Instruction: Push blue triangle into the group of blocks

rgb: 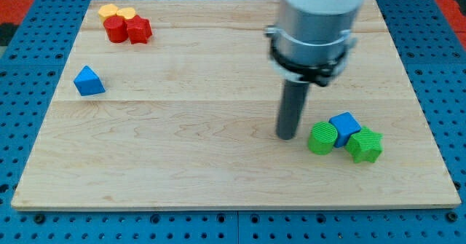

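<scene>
The blue triangle (89,81) lies alone near the board's left edge. My tip (287,136) rests on the board right of centre, far to the right of the triangle. Just right of my tip is a cluster: a green cylinder (321,138), a blue cube (344,127) and a green star (365,145), touching one another. At the top left a second cluster holds a yellow block (109,12), a second yellow block (127,14), a red cylinder (114,29) and a red star (138,30).
The wooden board (218,171) sits on a blue pegboard surface (22,69). The arm's grey body (313,25) hangs over the board's upper right and hides part of it.
</scene>
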Robot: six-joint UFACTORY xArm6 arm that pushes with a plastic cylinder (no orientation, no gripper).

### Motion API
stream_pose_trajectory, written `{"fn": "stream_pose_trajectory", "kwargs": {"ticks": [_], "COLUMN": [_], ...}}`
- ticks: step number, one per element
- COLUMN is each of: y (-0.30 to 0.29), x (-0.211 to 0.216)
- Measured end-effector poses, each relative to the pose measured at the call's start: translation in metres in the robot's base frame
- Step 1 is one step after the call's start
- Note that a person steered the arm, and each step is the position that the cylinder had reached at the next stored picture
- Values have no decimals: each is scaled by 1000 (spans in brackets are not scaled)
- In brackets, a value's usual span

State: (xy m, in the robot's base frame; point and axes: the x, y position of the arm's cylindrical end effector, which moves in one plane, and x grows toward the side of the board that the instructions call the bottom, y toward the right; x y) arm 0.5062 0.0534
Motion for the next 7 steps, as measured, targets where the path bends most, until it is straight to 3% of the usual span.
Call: {"fn": "stream_pose_trajectory", "kwargs": {"ticks": [4, 6, 7], "y": [-171, -295, -302], "x": [-126, -141, -127]}}
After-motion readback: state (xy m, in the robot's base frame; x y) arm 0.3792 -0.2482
